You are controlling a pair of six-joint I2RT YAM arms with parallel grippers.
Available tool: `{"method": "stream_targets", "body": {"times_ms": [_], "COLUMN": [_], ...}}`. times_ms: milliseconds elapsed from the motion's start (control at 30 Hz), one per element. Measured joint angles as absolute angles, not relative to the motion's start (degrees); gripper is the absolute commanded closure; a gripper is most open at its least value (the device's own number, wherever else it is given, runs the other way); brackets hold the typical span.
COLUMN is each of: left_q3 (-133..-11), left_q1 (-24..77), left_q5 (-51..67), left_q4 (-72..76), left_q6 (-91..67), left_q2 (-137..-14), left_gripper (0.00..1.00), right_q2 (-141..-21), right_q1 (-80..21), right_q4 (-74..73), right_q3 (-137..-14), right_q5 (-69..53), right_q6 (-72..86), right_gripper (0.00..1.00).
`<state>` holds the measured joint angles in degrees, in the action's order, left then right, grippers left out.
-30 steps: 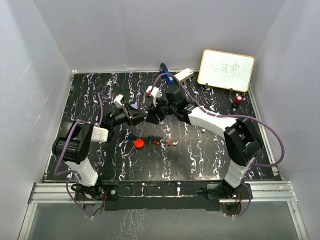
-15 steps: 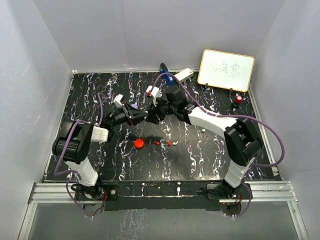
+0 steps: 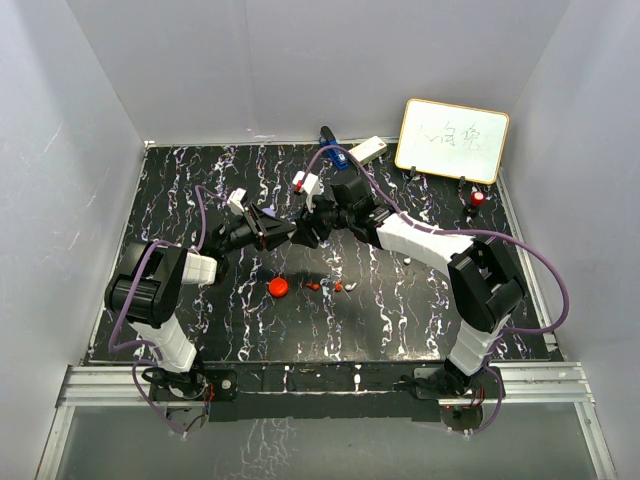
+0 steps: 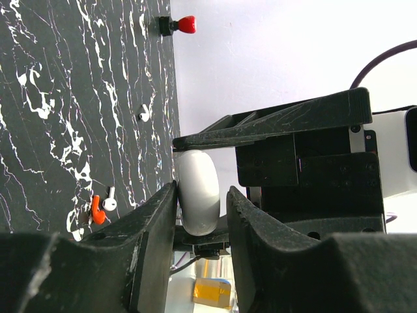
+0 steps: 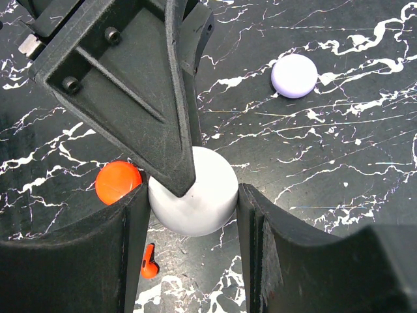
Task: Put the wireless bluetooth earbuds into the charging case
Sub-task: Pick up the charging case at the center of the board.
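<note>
From the right wrist, the right gripper [image 5: 193,218] clamps the white case [image 5: 195,202] by its round rim, with a finger tight against either side. A black finger of the other arm lies across the case's top face. On the table [image 5: 339,169] a red case [image 5: 118,182] lies just left of the white case. A red earbud [image 5: 149,264] lies just nearer than the white case, and a purple case [image 5: 294,75] lies well beyond it to the right.

From the left wrist, the left gripper [image 4: 201,218] stands narrow about the white case, seen edge-on. One finger touches it and a thin dark gap shows at the other, so I cannot tell whether it grips. Left of the case, the red earbud and a white earbud [image 4: 109,202] lie just beside each other. A second white earbud [image 4: 144,114] lies farther off.

From above, both grippers meet tip to tip around the white case. The earbuds and the red case lie on the near side of it.
</note>
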<state>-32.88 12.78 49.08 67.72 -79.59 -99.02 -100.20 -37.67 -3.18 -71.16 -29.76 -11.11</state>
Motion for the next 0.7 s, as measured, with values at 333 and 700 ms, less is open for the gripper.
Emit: {"method": "stream_targets", "body": {"times_ms": [333,700], "left_q3": [-32.9,-32.8], "left_q1": [12.8,12.8], "left_q5": [48.9,48.6], "left_q4": [67.7,68.6], "left_q6": [-79.7,-80.0], "left_q2": [-99.0,-99.0], "left_gripper": [0.67,0.62], "right_q2": [-100.2,-100.1], "right_q1": [-37.7,-37.7], "right_q4": [-3.1,-3.2], "right_q3": [-71.2,-71.1], "right_q5": [-29.7,-29.5], "right_q6": [-11.2,-11.6], "right_gripper": [1.0,1.0]}}
